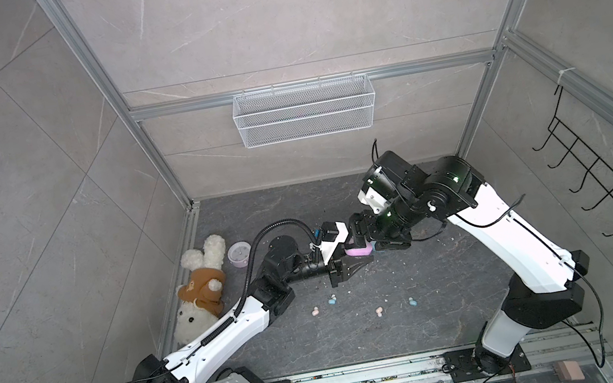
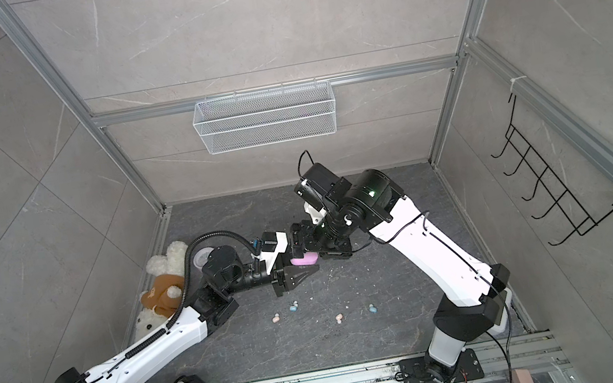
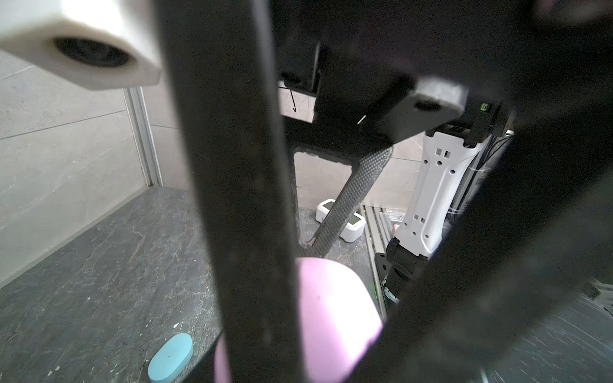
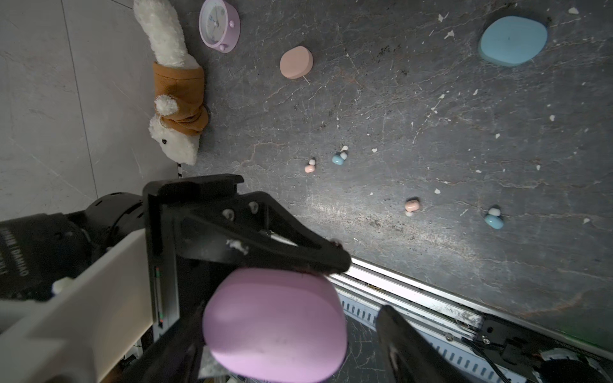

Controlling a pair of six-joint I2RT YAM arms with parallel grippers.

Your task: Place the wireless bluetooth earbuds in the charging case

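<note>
The left gripper (image 1: 362, 255) is clamped on the lilac case (image 4: 275, 325), holding it off the floor (image 1: 425, 333). The right gripper (image 1: 372, 238) stands wide around it, one finger (image 4: 401, 338) clear of its side. Only the right wrist view shows the peach case (image 4: 296, 62). Only the left wrist view and, in part, the top right view show a white gadget (image 3: 341, 223) at a wall's foot. Four earbuds (image 1: 378, 311) lie loose on open floor between the arms, short of the front rail (image 1: 369, 376).

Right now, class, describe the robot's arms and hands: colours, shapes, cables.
Left arm and right arm: white shells, black joints. A ribbed black hose loops over the left; thin black cables run along the right. Left hand and right hand: black, with tapered triangular fingers.
</note>
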